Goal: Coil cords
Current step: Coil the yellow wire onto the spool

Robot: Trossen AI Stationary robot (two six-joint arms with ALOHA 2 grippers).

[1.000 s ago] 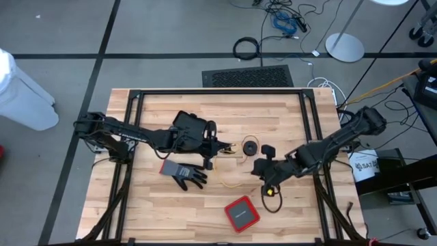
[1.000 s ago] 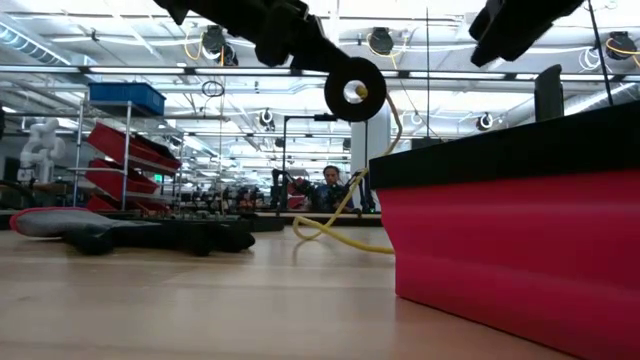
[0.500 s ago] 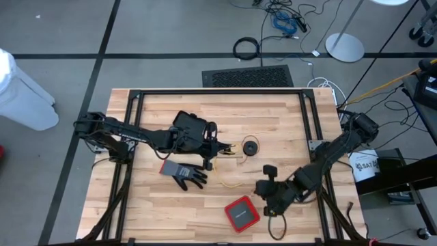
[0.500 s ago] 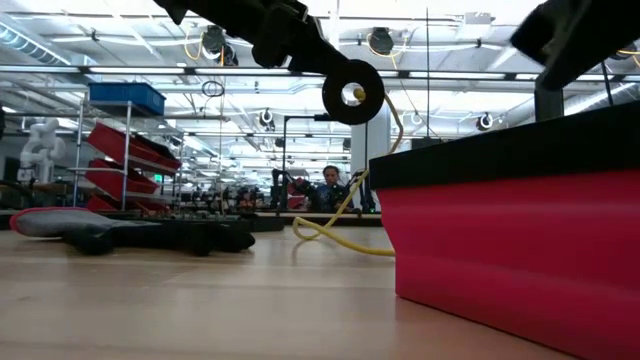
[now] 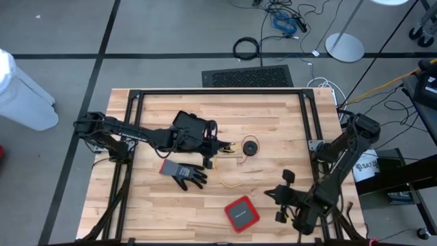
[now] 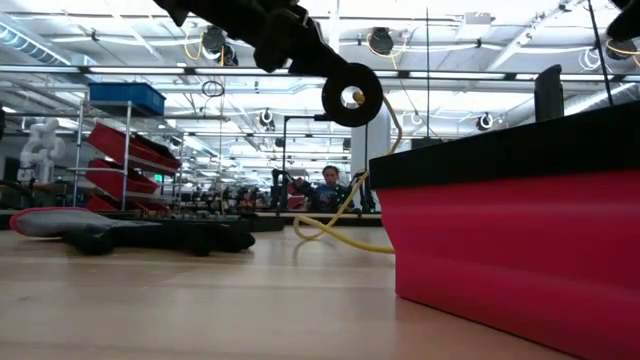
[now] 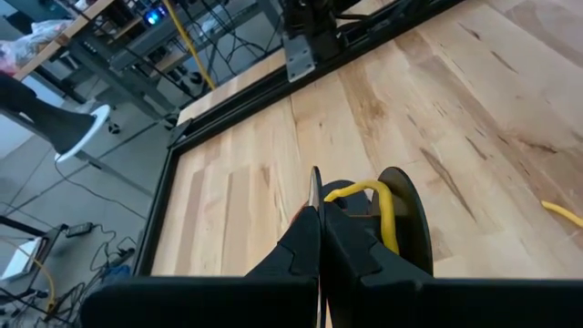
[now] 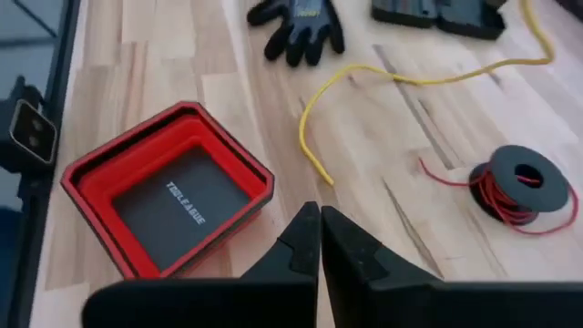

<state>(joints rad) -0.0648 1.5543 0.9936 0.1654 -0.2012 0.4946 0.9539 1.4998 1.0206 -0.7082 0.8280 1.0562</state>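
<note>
Left gripper, fingers pressed together at mid-table, pinches the yellow cord's spool beside the red cord coil; coiling yellow seems underway. Right gripper, closed empty, waits near-right

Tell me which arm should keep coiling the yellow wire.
Left. Its gripper is shut on the yellow wire's spool at mid-table, beside the red spool. The right gripper is shut and empty near the front edge, by the red tray.
</note>
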